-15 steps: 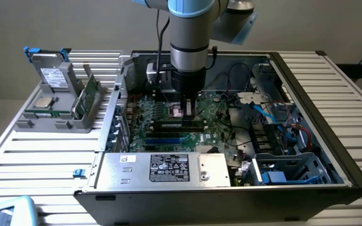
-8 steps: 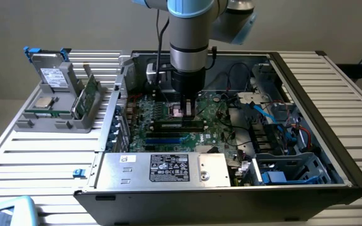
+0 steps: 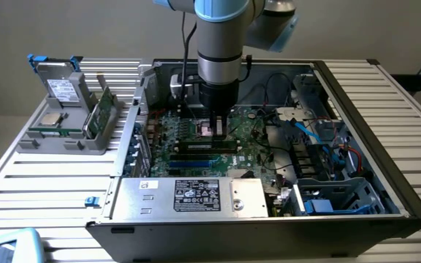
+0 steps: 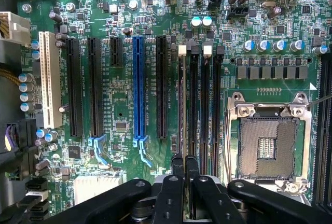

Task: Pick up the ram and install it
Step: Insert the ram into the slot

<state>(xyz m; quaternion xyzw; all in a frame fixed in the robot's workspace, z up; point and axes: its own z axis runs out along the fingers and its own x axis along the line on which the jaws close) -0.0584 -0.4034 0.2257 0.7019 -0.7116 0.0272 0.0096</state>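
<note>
1. Ram (image 3: 206,146) stands on edge in a memory slot (image 4: 181,50) of the motherboard (image 4: 124,115), inside the open computer case (image 3: 408,203) on the counter (image 3: 42,181).
2. Gripper (image 4: 184,167) hangs directly above it, fingers drawn together; whether they pinch it is unclear.

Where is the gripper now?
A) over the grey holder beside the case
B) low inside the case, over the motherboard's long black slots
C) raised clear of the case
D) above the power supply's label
B: the gripper sits low in the case, right over the black slots.
</note>
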